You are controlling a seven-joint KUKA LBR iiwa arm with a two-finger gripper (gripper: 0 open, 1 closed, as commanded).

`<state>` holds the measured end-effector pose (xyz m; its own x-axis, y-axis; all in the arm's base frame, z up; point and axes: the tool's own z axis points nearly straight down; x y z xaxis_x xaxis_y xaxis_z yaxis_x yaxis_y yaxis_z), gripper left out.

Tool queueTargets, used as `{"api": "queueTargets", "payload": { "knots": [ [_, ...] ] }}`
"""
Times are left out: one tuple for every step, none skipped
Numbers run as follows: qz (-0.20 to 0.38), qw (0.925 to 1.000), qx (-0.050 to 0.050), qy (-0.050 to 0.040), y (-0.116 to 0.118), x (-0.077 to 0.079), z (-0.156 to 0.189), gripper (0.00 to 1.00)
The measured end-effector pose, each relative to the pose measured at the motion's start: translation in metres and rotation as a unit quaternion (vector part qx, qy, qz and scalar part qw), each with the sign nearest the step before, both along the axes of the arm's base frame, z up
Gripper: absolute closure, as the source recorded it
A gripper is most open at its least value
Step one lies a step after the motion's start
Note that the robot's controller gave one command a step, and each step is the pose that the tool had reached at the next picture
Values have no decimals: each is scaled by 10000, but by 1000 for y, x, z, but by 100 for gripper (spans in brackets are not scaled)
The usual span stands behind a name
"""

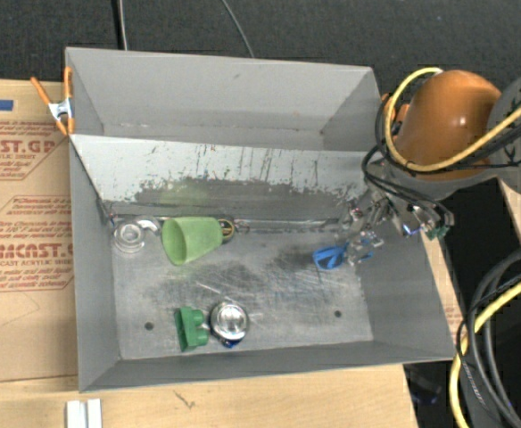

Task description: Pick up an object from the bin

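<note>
Claw [360, 237] beside blue piece [329, 258], scuffed bin [269, 283] floor.

Your only legible print sits on the cardboard sheet [20, 194] lying left of the bin, all of it in red capitals running slightly uphill to the right. Entry one, upper part of the sheet: large letters reading "CAST.G.P", with the start of the word at the sheet's left edge. Entry two, just beneath: lines of small red print, too fine for you to read. Entry three, lower down: the same large wording repeated, of which "CAST.G" can be read. Entry four, directly under it: a smaller line reading "CAST ACRYLIC SHEET", its first letters unclear. Entry five, upper left corner: a blue printed block, cut off, not readable as a letter.
</note>
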<state>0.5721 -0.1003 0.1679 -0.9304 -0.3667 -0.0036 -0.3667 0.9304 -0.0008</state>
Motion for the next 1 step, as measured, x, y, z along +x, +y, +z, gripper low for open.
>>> {"api": "queueTargets", "payload": {
  "knots": [
    [-1, 10000, 4, 4, 1, 1, 3, 100]
  ]
}}
